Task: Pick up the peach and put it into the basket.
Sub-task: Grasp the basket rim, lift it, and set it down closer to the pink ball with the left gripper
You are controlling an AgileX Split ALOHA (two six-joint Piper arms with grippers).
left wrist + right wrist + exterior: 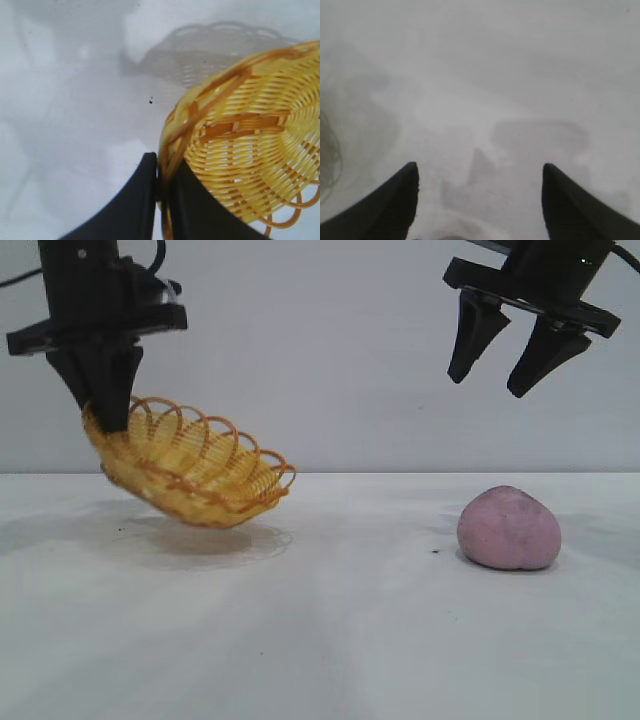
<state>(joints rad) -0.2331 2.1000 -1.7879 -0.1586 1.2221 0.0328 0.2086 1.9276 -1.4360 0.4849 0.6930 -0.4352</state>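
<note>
Plain pale wall [300, 350] behind a white table [330, 640], soft shadows.

This looks like a robot lab: a bare white bench [330, 640] before a plain grey-white wall [330, 360], with two black robot arms hanging above.

Basket [190, 465]: glossy yellow-orange plastic wicker. Peach [508, 528]: matt, smudged skin. Table [350, 640]: smooth white. Claws: matt black.

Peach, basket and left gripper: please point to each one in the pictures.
peach [508, 528]: exterior view, middle of its pink skin.
basket [190, 475]: exterior view, on its woven side wall.
left gripper [161, 192]: left wrist view, between its fingertips, clamped on the basket rim.
</note>
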